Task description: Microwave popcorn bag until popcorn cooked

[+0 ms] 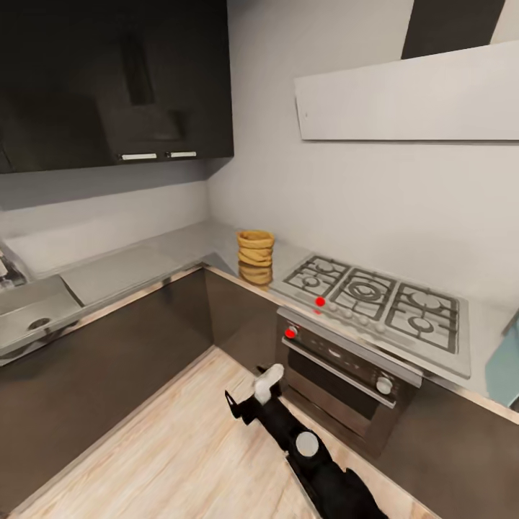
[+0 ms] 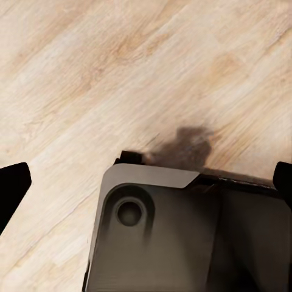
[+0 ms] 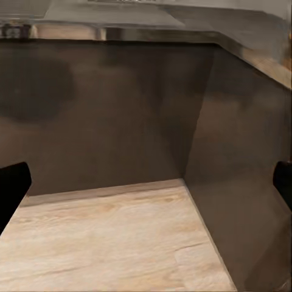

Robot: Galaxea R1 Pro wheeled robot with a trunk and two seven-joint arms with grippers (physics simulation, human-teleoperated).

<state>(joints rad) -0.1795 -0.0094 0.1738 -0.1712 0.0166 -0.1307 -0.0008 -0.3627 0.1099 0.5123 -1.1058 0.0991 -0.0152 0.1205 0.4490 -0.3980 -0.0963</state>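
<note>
Popcorn bag (image 1: 255, 256) on corner countertop (image 1: 180, 249) (grey).

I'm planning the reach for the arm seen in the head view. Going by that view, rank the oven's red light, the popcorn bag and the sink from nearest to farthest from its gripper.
From the right gripper:
1. Oven's red light, just ahead on the oven front.
2. Popcorn bag, farther back on the countertop, in the corner.
3. Sink, far off at the view's left edge.

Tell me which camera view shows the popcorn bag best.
The head view: the popcorn bag stands whole and upright on the countertop corner, beside the stove. The wrist views offer floor and cabinet fronts instead, with just a sliver of the bag at the right one's edge.
</note>
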